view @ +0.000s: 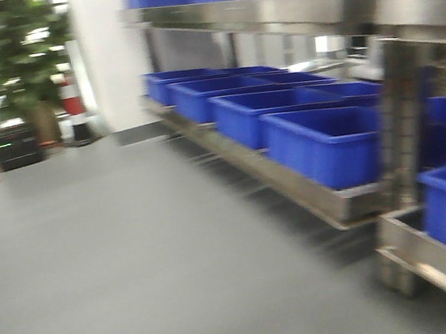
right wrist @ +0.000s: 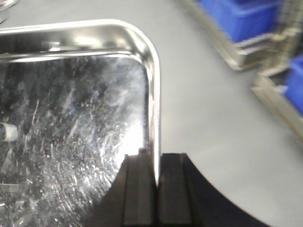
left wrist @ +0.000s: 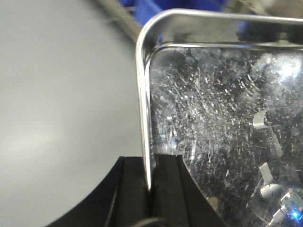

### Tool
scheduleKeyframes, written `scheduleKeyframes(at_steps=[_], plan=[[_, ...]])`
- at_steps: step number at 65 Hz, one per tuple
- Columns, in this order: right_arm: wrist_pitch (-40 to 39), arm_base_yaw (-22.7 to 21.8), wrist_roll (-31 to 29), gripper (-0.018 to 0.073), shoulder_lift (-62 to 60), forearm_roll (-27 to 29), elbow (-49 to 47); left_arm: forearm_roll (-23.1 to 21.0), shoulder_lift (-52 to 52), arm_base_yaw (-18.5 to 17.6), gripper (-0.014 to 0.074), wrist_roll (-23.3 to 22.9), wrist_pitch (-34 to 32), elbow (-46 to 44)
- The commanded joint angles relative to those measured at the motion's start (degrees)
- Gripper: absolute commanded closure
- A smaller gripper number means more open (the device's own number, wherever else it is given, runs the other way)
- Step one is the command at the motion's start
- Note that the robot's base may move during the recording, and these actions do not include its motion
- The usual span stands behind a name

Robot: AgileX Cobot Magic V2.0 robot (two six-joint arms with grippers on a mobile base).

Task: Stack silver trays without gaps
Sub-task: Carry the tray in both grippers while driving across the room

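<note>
Your left gripper (left wrist: 150, 187) pinches the left rim of the tray (left wrist: 213, 109), your right gripper (right wrist: 156, 177) the right rim; it spans between both arms, no second tray in view.

Steel rack (view: 399, 113): lower shelf (view: 325, 199) carries a row of blue bins (view: 326, 146), side by side. Grey floor (view: 138, 267) carries the rack, a potted plant (view: 30, 117) and a black box (view: 15, 148).

silver tray (left wrist: 213, 132) x1 | blue bins (view: 327, 150) approx 6+, blurry | plant (view: 14, 54) x1
</note>
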Motion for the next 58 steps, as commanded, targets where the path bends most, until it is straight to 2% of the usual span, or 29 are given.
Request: scheduleKeyframes(at_steps=[1,58], plan=[[-0.57,-0.31,-0.23,0.0616,-0.79,-2.44,0.03,1.50,-0.86,-0.20,0.0612,0.14,-0.56,-0.54],[-0.57,-0.31,-0.23,0.0616,-0.79,-2.44,0.03,1.50,-0.86,-0.20,0.0612,0.14,-0.56,-0.54]])
